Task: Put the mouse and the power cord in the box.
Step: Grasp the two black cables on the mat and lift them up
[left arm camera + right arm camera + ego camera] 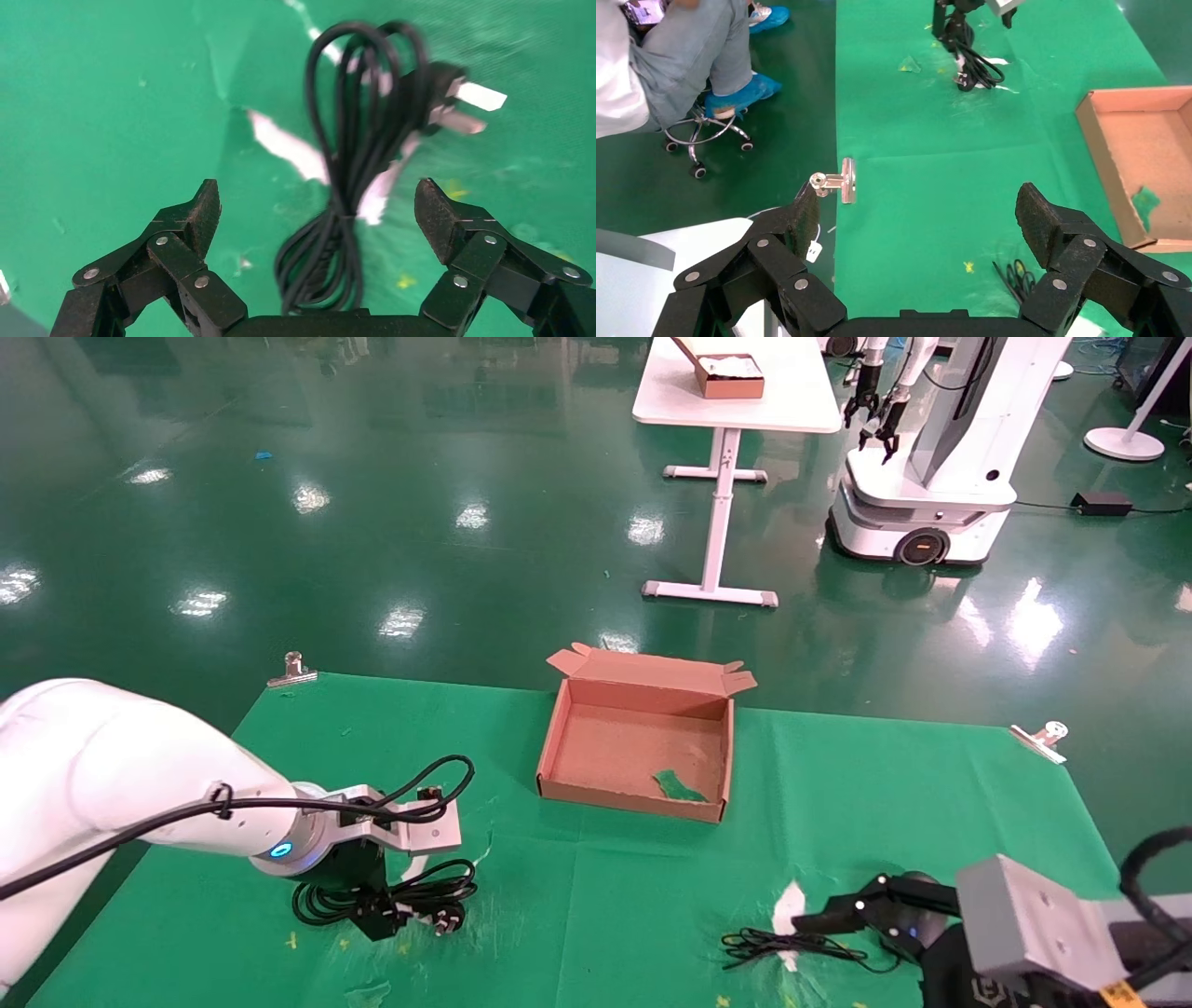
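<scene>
1. No text, brand, number or sign can be read in any view.
2. A yellow tag (1122,995) on the right arm, at the table's near right corner, shows dark marks too small to make out.

I see a green cloth (838,784) covering the work surface, held by a metal clip (292,671) at one far corner and another clip (1041,740) at the other. Beyond it, on the glossy green floor (372,477), I see a white table (736,393) carrying a small brown box (728,376), with a white wheeled robot (931,477) just beside it.
</scene>
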You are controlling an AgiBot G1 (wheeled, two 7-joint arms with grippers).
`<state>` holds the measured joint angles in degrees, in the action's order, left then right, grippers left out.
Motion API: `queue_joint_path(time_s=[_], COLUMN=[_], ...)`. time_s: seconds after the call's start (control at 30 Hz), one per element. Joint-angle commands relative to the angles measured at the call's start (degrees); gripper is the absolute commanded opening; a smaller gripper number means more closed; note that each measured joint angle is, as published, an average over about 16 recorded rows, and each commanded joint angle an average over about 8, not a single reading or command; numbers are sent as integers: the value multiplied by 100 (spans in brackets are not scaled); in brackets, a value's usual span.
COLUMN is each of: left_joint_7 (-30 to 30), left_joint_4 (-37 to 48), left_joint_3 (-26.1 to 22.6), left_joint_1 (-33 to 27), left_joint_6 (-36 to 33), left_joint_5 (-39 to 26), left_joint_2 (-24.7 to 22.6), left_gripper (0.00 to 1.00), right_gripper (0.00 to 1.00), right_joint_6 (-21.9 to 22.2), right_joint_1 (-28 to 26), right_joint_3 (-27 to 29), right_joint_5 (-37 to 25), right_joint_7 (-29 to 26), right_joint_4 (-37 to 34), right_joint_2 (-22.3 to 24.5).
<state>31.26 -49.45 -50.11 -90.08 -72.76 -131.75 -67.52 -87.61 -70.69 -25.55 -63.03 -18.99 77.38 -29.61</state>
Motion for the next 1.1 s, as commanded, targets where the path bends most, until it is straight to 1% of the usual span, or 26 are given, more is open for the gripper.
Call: queue_joint_path(time_s=[0.03,0.33,0.7,0.8,0.93,1.1], left_joint_7=[32,-43,-223,-298,-375,-419], left_joint_4=[149,772,1129,1180,1249,1325], left_joint_3=[-51,-83,-63,-55,-55,-51], left_joint_1=[-17,-87,-109,-122,-143,-162], left_joint_6=[92,388,512,550,574,596], left_joint_5=[-140,-270,-177,-147,-130,-117], left_joint_2=[-81,-264,-405,-421,-442,-464], left_gripper=[100,100,100,100,100,100], right_gripper=[100,100,100,100,100,100], right_joint_6=[3,31,24,-4,-69,-151], right_joint_1=[-20,-63,-124,-200,-377,-715], right_joint_3=[-30,-152,-325,-434,-660,-1106], right_joint_5=[25,86,68,-81,-424,-1139], right_joint_7=[-4,23,16,-12,-52,-85], right_joint_4=[4,11,12,14,19,-2], right_joint_2=[17,28,102,84,20,-130])
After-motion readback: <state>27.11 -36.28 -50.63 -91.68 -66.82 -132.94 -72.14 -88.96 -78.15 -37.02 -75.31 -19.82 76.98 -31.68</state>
